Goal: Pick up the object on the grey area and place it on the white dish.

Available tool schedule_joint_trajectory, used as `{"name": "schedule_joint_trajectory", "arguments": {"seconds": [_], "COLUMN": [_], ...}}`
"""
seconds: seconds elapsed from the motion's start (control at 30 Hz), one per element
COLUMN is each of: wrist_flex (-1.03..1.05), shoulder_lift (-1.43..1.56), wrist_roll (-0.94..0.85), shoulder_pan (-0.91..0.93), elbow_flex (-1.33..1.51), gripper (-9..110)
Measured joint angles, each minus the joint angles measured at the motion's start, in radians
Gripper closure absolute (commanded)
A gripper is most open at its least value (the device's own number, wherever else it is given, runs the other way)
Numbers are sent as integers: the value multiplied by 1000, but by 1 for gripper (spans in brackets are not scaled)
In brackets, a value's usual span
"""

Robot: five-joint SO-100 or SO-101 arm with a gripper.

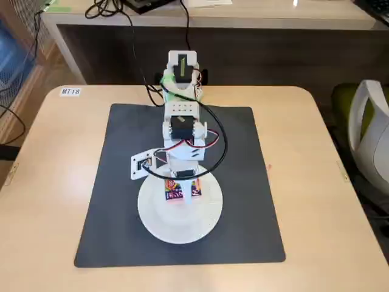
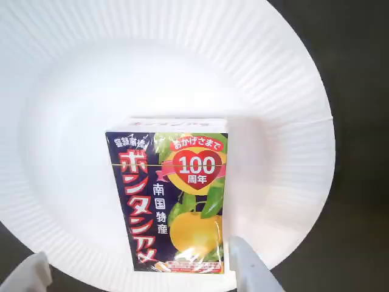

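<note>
Here the box (image 2: 172,201) sits over the white dish (image 2: 73,91), inside the ribbed rim and toward the bottom of the wrist view, its printed face up: dark strip with lettering down the left, yellow fruit picture on the right, a red badge reading 100 near the top. Two white fingertips (image 2: 252,271) show at the bottom edge of that view, one hard against the box's lower right corner, the other at the far left corner, well clear of the box. So the jaws stand wider than the box and seem not to be clamping it; whether the right tip touches it I cannot tell. In the fixed view the arm (image 1: 181,121) reaches down over the dish (image 1: 180,226), which lies on the mat (image 1: 115,201) on the wooden table (image 1: 48,152). The box (image 1: 182,190) shows just below the gripper (image 1: 183,196), on the dish's far part. A chair (image 1: 371,128) stands at the right edge
</note>
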Motion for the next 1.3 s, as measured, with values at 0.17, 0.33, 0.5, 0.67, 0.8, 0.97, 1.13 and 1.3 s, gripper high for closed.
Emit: {"name": "schedule_joint_trajectory", "arguments": {"seconds": [0.17,0.33,0.5,0.67,0.8,0.97,1.13,1.3], "wrist_flex": [0,2,2,-120,-288,-437,-523,-594], "shoulder_lift": [77,325,624,1074,1505,1833,1993,2146], "wrist_roll": [63,77,78,110,138,132,75,66], "shoulder_pan": [3,15,18,29,57,44,55,55], "elbow_flex": [9,58,161,512,946,1428,1786,2046], "gripper": [101,101,101,101,102,102,102,102]}}
